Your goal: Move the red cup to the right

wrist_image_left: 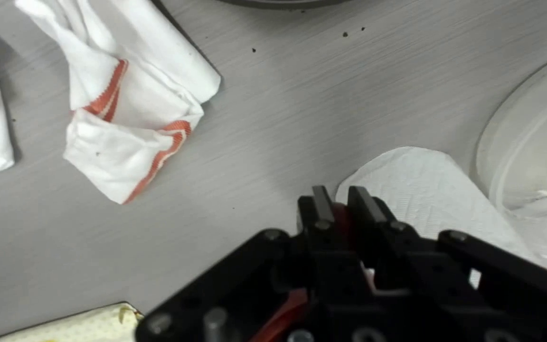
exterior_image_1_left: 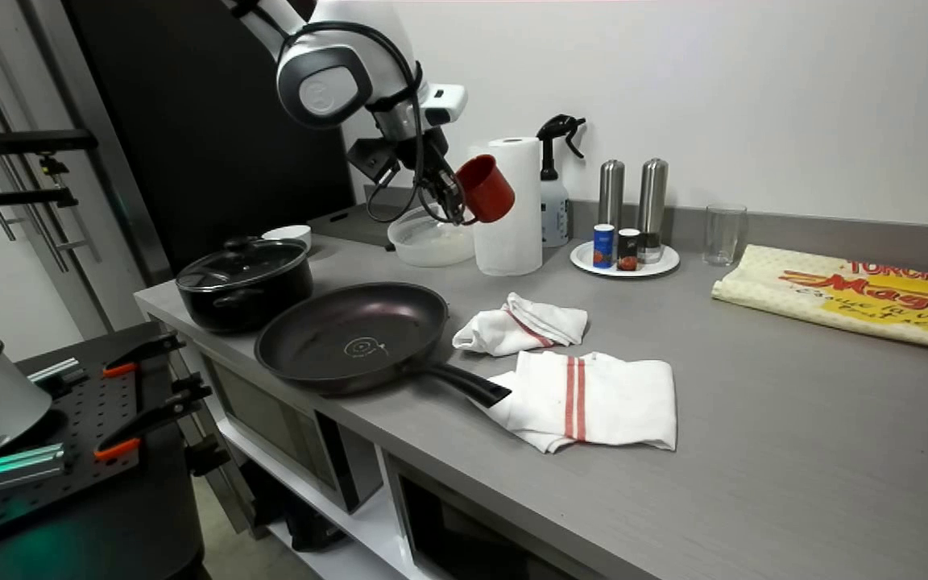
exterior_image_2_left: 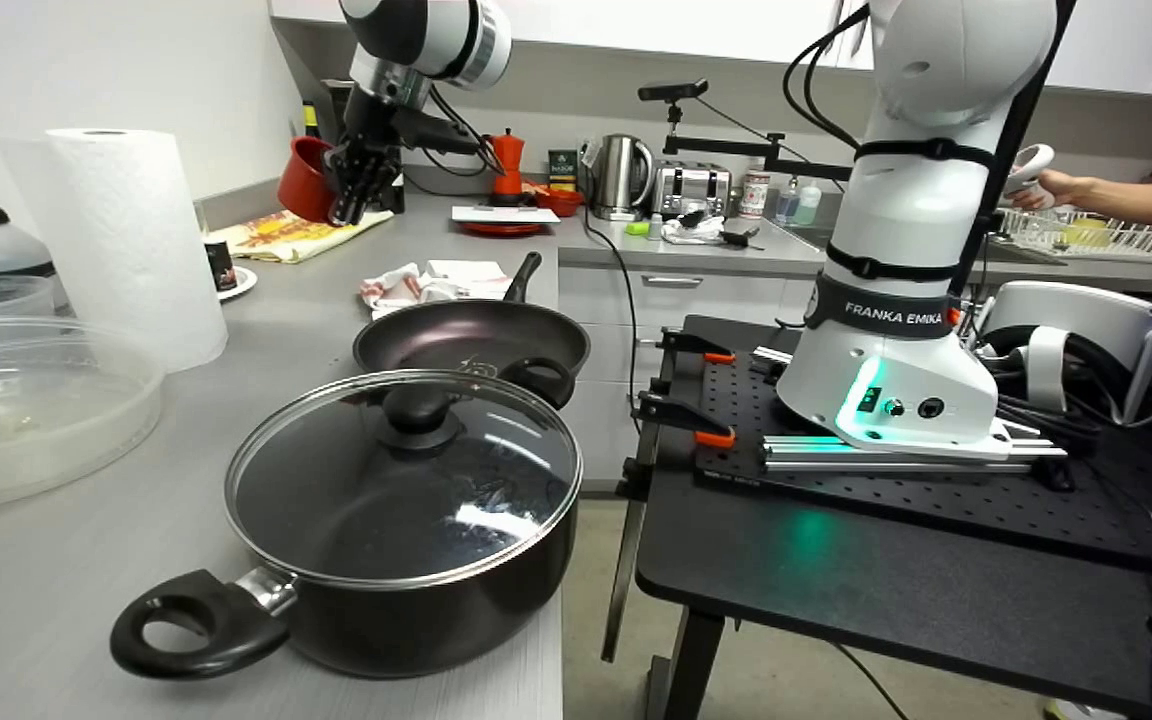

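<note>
Above the desk [exterior_image_1_left: 770,419], our tool [wrist_image_left: 341,197] grips the red cup [exterior_image_1_left: 488,190], lifted clear; we judge setting it down to the right remains.

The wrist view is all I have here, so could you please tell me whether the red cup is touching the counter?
Observer: No, the cup is up in the air, clear of the counter.
Operator: Thank you; I see the gripper closed on it, but is it upright?
Observer: No, both exterior views show it tilted.
Operator: My picture overlaps the fingertips with the paper roll; does the cup touch that roll?
Observer: It does not; an exterior view shows a gap between them.
</note>
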Available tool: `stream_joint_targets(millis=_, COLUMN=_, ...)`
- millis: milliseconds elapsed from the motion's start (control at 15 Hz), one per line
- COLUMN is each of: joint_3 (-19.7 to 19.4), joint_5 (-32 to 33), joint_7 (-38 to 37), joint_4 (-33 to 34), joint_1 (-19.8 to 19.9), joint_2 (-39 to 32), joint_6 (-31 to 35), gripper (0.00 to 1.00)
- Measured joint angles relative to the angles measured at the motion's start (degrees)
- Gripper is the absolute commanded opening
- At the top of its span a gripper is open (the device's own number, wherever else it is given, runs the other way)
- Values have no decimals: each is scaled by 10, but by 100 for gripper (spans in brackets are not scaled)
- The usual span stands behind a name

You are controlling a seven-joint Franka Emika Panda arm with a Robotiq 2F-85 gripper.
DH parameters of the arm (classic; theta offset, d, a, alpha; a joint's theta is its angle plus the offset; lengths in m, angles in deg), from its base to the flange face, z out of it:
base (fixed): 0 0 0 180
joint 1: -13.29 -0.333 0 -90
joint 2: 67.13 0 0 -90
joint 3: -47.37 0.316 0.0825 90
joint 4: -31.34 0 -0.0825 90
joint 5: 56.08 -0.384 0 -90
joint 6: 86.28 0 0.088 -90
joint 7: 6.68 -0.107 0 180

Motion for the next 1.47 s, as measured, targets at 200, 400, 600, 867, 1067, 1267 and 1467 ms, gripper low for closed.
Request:
stream_joint_targets(millis=200, joint_3=-49, joint_5=4, joint_7=-62, joint_4=38, joint_1=-33, joint_2=-14, joint_6=-41, gripper=4)
stream_joint_targets(millis=400, joint_3=-77, joint_5=3, joint_7=-108, joint_4=81, joint_1=-44, joint_2=-34, joint_6=-78, gripper=4)
stream_joint_targets(millis=600, joint_3=-96, joint_5=2, joint_7=-144, joint_4=124, joint_1=-44, joint_2=-57, joint_6=-111, gripper=4)
stream_joint_targets(millis=867, joint_3=-117, joint_5=-8, joint_7=-178, joint_4=178, joint_1=-36, joint_2=-90, joint_6=-148, gripper=4)
stream_joint_targets(millis=1067, joint_3=-122, joint_5=-23, joint_7=-191, joint_4=211, joint_1=-21, joint_2=-112, joint_6=-167, gripper=4)
stream_joint_targets(millis=1267, joint_3=-124, joint_5=-41, joint_7=-197, joint_4=238, joint_1=-1, joint_2=-129, joint_6=-184, gripper=4)
stream_joint_targets(millis=1467, joint_3=-123, joint_5=-71, joint_7=-198, joint_4=262, joint_1=21, joint_2=-146, joint_6=-200, gripper=4)
